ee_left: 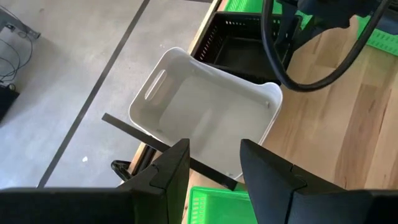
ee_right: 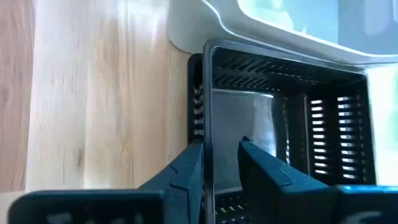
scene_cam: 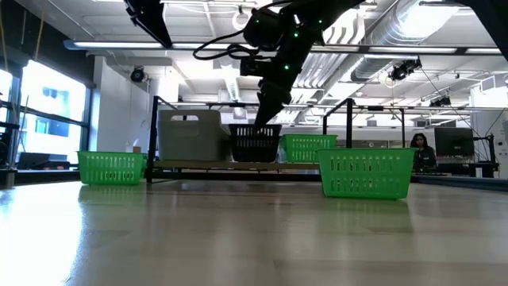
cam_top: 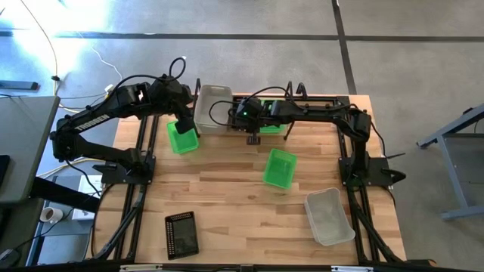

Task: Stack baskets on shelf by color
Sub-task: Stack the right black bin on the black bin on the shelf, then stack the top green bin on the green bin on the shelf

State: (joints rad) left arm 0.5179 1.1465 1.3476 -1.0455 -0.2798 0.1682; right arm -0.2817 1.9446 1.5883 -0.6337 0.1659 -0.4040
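A black perforated basket [ee_right: 286,118] stands on the shelf [scene_cam: 206,165] between a whitish-grey basket [cam_top: 214,108] and a green basket [scene_cam: 308,147]. It also shows in the low view [scene_cam: 255,141]. My right gripper [ee_right: 221,144] is opening at it from above and shows in the high view [cam_top: 253,130]. My left gripper [ee_left: 214,149] is open and empty. It hangs over the shelf's left end [cam_top: 185,121], above a green basket [cam_top: 181,137] on the table and beside the whitish-grey basket [ee_left: 205,112]. My right gripper has let go of the black basket, its fingers still astride the top rim of its wall on the table's near side [ee_right: 208,118]. One finger is inside the basket and one outside, both pointing down. The basket is upright, its bottom [scene_cam: 255,160] level with the shelf plank; whether it rests there I cannot tell.
On the table lie a green basket [cam_top: 280,168] in the middle, a whitish-grey basket [cam_top: 330,216] near the right front and a black basket [cam_top: 181,234] near the left front. The shelf's black frame bar [ee_left: 168,146] runs under my left gripper.
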